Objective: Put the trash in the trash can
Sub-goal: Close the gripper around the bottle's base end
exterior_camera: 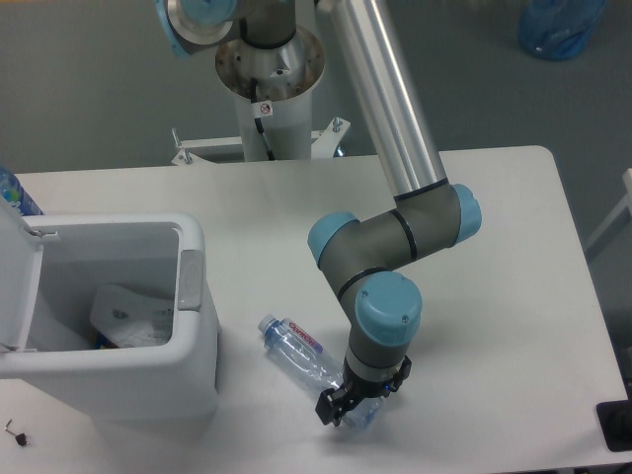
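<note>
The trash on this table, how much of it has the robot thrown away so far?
The wrapper already lies inside the open trash can. The bottle lies on the table, and the gripper is down at its far end; whether it grips is unclear. Lifting and binning it remain.

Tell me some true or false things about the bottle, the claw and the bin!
1. The bottle lies on the table. True.
2. The bin has its lid shut. False: the lid is open.
3. The claw is at the bottle's blue cap end. False: it is at the other end, far from the cap.
4. Something whitish already lies inside the bin. True.
5. The bottle is inside the bin. False: it is outside, beside it.
</note>
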